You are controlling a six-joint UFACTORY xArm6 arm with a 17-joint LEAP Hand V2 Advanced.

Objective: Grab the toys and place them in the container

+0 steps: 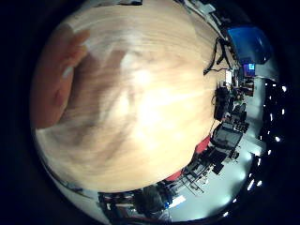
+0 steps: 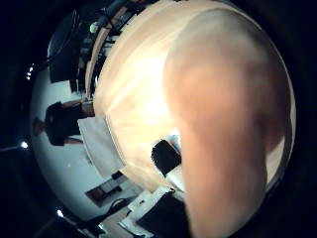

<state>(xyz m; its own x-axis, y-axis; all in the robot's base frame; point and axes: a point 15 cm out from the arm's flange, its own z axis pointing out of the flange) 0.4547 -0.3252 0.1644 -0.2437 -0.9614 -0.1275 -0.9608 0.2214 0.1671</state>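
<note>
My own bare hand [image 2: 223, 119] fills much of the right thumb side palm view, very close, with the light wooden table [image 2: 134, 89] well away behind it. A black and white object is on the table beyond my hand, partly hidden by it. In the right little finger side palm view my curled fingers show at the picture's edge, over the wooden table [image 1: 141, 103]. My hand is held off the table.
Beyond the table's edge the right little finger side palm view shows a blue object [image 1: 248, 42] and dark equipment [image 1: 230, 122]. The right thumb side palm view shows dark furniture [image 2: 64, 124] and a shelf edge [image 2: 94, 59] past the table.
</note>
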